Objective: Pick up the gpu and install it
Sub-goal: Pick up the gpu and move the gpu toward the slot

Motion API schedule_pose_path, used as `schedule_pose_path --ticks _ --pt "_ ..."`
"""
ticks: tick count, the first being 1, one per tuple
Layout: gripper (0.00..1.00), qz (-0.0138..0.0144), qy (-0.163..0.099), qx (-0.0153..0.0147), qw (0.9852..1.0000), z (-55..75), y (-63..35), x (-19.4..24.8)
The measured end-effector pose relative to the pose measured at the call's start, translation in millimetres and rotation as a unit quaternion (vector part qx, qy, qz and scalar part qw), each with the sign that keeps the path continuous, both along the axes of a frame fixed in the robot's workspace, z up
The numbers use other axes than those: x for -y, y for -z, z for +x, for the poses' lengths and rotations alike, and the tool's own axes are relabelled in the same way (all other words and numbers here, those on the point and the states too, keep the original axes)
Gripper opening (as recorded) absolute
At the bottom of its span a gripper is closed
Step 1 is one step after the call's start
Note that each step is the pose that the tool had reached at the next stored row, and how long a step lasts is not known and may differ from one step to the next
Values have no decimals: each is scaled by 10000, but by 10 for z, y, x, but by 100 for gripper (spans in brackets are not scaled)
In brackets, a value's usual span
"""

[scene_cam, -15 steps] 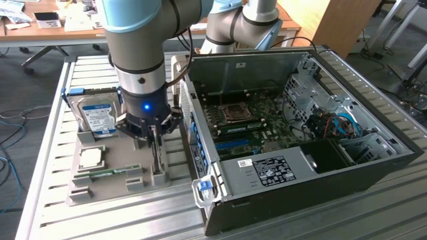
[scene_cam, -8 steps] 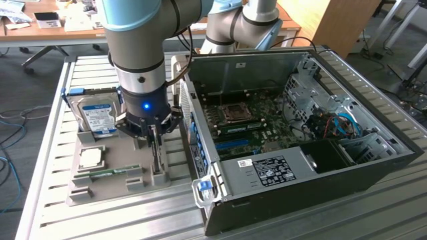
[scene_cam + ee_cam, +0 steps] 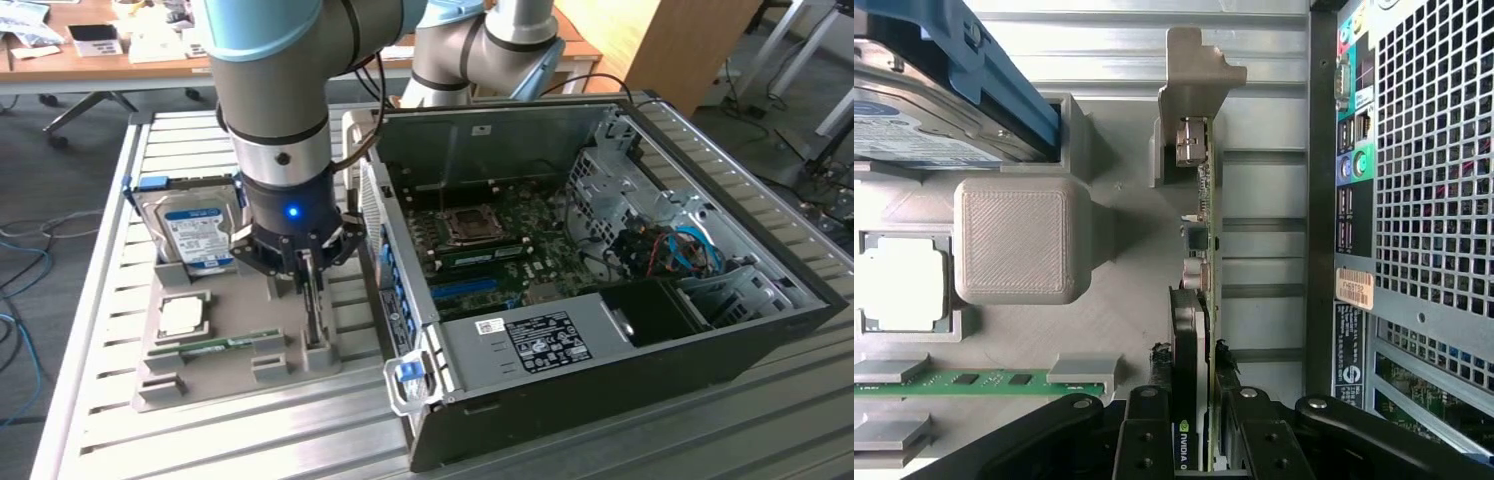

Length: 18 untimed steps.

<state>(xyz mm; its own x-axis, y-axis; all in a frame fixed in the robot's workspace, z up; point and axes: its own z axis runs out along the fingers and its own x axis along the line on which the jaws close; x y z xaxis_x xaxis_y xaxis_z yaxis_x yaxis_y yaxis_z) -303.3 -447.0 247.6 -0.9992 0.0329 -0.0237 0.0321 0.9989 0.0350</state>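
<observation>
- While the arm (image 3: 274, 90) hangs straight down over the gray tray (image 3: 227, 375), the jaws sit narrow, clamped on both faces of the gpu (image 3: 312, 315).
- The gpu stands on edge in the tray's slot, on the tray side nearest the computer case (image 3: 601, 280).
- Wrist view: the gpu (image 3: 1189, 350) is edge-on, black fan cover on one side, green board on the other, with a jaw finger (image 3: 1144, 435) against each face.
- Its silver bracket (image 3: 1194, 70) is at the end away from the jaws, beside a gray tray post.
- The case lies open on the counter (image 3: 267, 440), at the exterior view's right of the tray, motherboard exposed.
- Other tray items: a hard drive (image 3: 198, 235) upright, a processor chip (image 3: 180, 317) flat, a memory stick (image 3: 220, 347) flat.
- All three are apart from the jaws.
</observation>
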Motion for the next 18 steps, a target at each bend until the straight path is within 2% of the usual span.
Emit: schedule_pose_path --ticks 8,18 --pt "27 1 0 1 10000 0 -75 0" --pt "27 1 0 1 10000 0 -252 0"
